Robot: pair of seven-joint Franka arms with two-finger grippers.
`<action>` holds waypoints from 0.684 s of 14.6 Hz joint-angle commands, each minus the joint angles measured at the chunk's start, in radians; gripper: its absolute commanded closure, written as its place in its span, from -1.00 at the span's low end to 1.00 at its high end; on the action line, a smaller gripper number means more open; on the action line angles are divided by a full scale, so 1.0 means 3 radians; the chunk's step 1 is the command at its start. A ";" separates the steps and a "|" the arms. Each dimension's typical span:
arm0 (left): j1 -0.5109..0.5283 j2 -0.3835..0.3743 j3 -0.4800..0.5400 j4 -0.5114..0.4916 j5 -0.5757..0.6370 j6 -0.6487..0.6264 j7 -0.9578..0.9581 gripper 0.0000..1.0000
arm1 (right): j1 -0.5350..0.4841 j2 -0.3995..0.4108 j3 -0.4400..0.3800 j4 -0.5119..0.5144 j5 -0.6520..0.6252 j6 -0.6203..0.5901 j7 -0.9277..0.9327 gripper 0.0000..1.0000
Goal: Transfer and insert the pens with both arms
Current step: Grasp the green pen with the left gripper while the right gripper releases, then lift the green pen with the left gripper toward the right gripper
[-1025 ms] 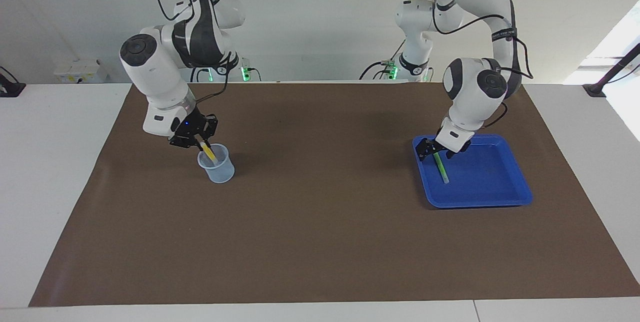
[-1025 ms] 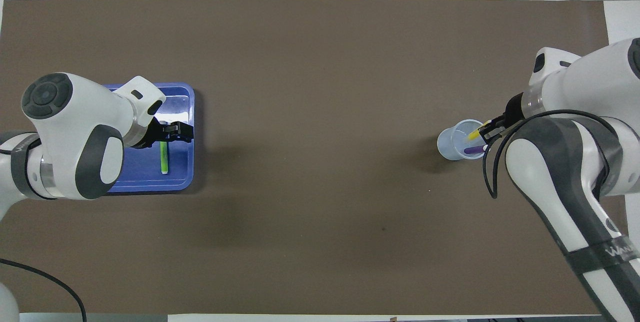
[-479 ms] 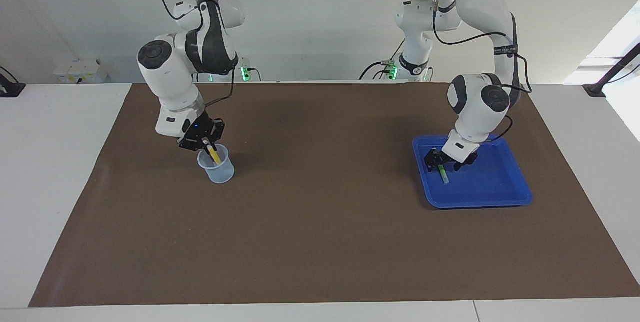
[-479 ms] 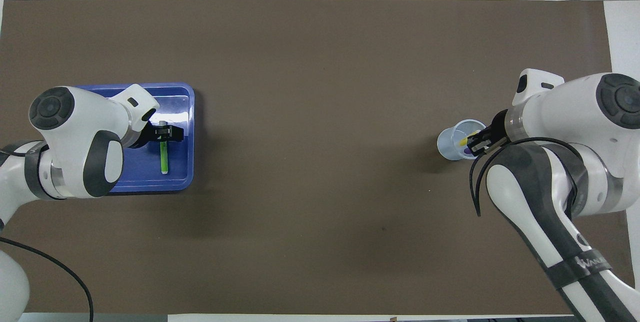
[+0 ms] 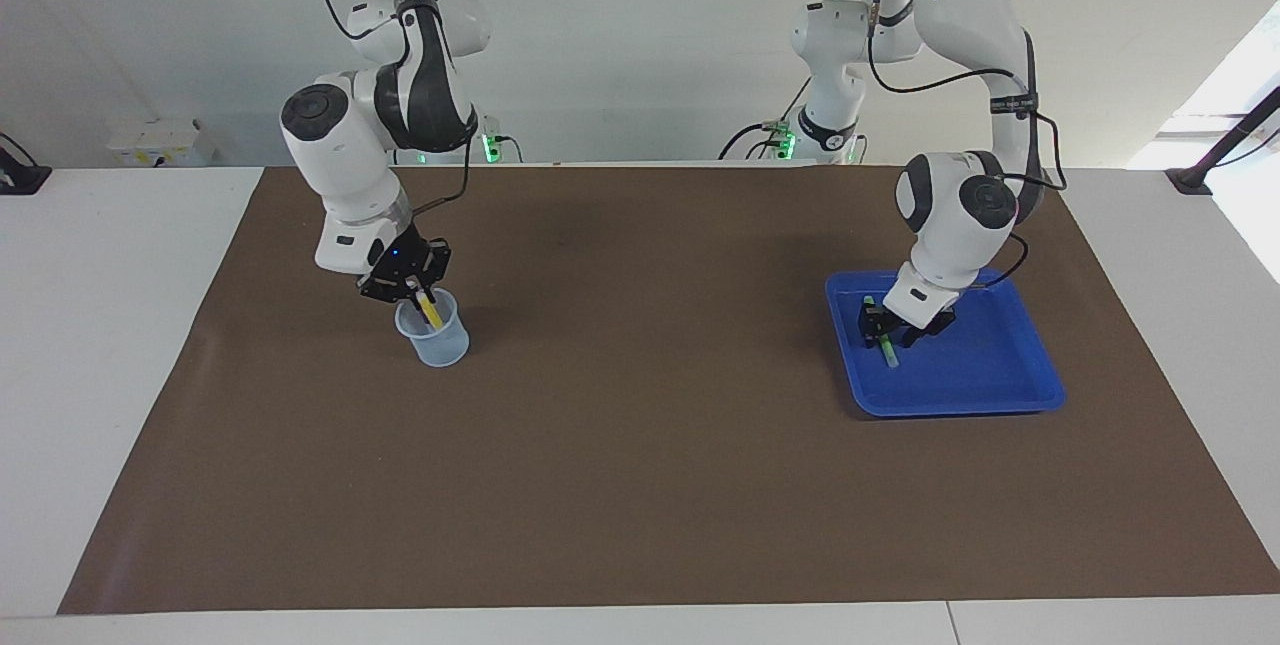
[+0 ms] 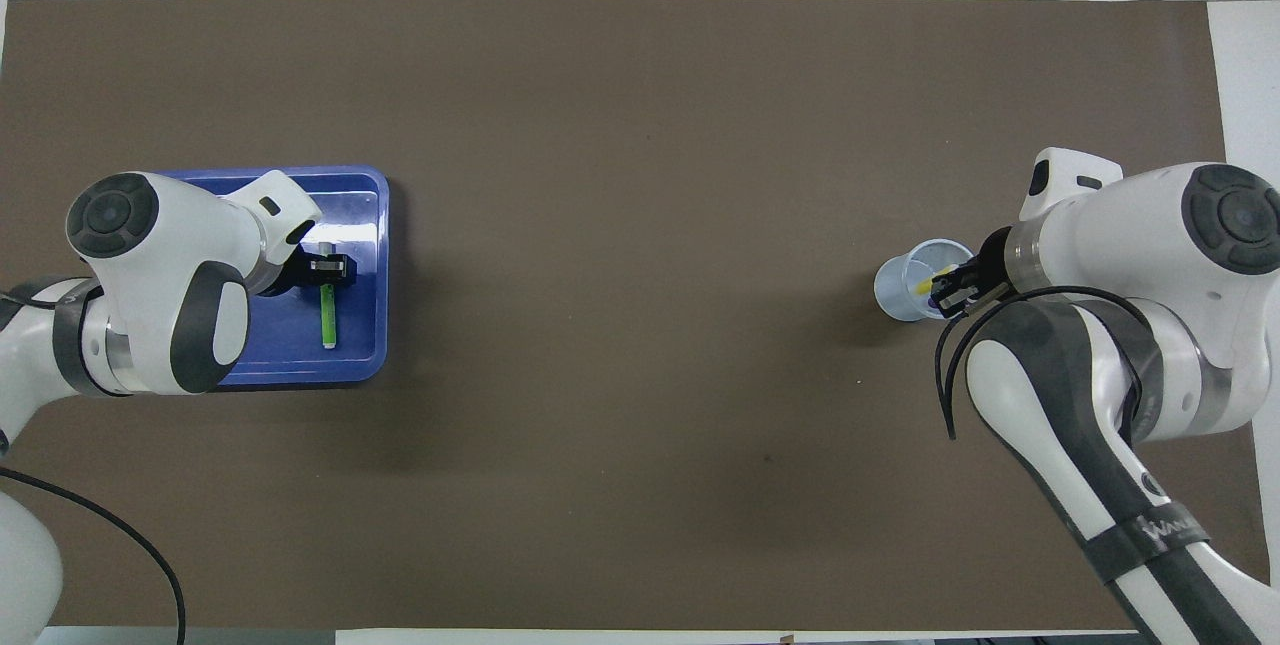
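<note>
My left gripper (image 5: pixel 880 328) is down in the blue tray (image 5: pixel 985 380) at the left arm's end of the table. It is closing on the green pen (image 5: pixel 889 354) near the pen's pale end, and the pen lies flat on the tray floor (image 6: pixel 327 320). My right gripper (image 5: pixel 412 293) is at the rim of the clear cup (image 5: pixel 436 341) and is shut on the yellow pen (image 5: pixel 430 312), which leans inside the cup. In the overhead view a bit of the purple pen (image 6: pixel 936 304) shows in the cup (image 6: pixel 903 291) under the right gripper (image 6: pixel 948 290).
A brown mat (image 5: pixel 640 445) covers the table. The white bases of my two arms, with green lights (image 5: pixel 800 140), stand at the robots' edge of the table. A white box (image 5: pixel 160 143) sits off the mat, past the right arm's end.
The left gripper has come down into the tray and is closing on the green pen. The right gripper has lowered the yellow pen deeper into the cup.
</note>
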 commanded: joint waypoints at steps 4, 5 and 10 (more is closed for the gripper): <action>0.0035 0.0079 -0.0009 0.0182 0.0078 -0.0186 0.0015 1.00 | -0.0019 -0.0030 0.0012 -0.0175 -0.0076 0.0221 -0.0121 1.00; 0.0036 0.0079 -0.0014 0.0208 0.0078 -0.0237 0.0009 1.00 | -0.0019 -0.0025 0.0017 -0.0160 -0.0076 0.0216 -0.0126 1.00; 0.0030 -0.0022 -0.0019 0.0432 0.0022 -0.0814 -0.0062 1.00 | -0.0019 -0.0014 0.0017 -0.0160 -0.0076 0.0206 -0.0121 -0.24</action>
